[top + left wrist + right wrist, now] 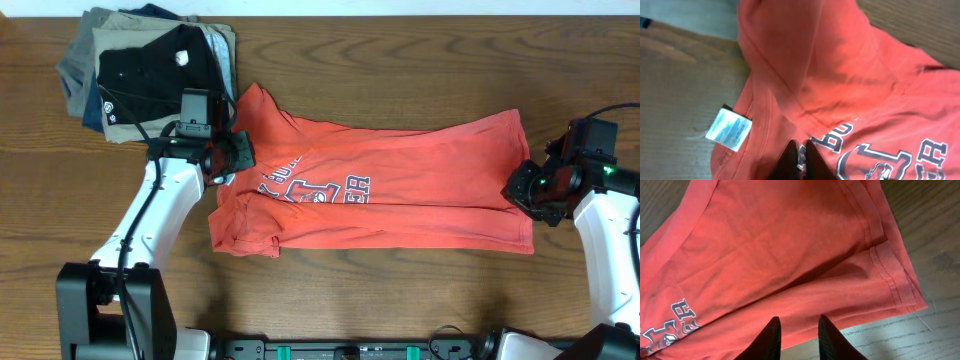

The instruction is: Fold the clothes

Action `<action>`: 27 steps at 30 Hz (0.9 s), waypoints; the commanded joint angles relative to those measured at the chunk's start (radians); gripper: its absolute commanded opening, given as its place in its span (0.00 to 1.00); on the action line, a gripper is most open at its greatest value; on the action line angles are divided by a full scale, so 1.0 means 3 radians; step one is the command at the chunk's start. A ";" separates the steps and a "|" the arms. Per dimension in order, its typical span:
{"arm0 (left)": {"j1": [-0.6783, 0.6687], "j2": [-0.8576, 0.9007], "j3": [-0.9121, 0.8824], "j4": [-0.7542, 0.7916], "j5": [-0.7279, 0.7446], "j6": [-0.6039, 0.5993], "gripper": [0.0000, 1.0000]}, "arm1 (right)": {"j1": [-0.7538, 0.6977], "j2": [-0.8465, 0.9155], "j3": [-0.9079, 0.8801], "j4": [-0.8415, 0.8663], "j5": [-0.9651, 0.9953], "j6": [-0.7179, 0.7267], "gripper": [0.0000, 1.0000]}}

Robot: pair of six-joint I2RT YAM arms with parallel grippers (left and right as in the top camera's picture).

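My left fingers [800,148] are hovering slightly open over the T-shirt [420,180] beside its neck label [729,129]. My right fingers [799,322] are hovering spread over its hem [890,275]; it is lying across the middle of the tabletop [400,300].

A table [400,310] of dark brown wood with a clear grain fills the overhead view. At its far left corner sits a stack of folded garments [150,72]. A black garment [135,78] lies on top, with a small white tag [181,57] on its upper part. A khaki layer [110,38] shows beneath it, grey cloth [70,78] sticks out on the left, and dark blue cloth [152,11] peeks out at the far edge. The edges of the stack are uneven.
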 commanded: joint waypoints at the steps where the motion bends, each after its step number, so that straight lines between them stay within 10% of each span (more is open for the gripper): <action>1: 0.0008 -0.0043 0.0056 -0.0011 -0.0004 -0.0017 0.46 | 0.0052 -0.0031 0.0025 0.0006 -0.0025 -0.0052 0.24; 21: 0.0008 0.0684 0.0050 0.0596 0.0172 -0.0209 0.55 | 0.0052 -0.0031 0.0024 -0.0056 -0.0144 -0.0066 0.24; 27: 0.0008 0.0685 0.0050 0.0631 0.0172 -0.0209 0.37 | 0.0052 -0.0031 0.0025 -0.0057 -0.0117 -0.0066 0.24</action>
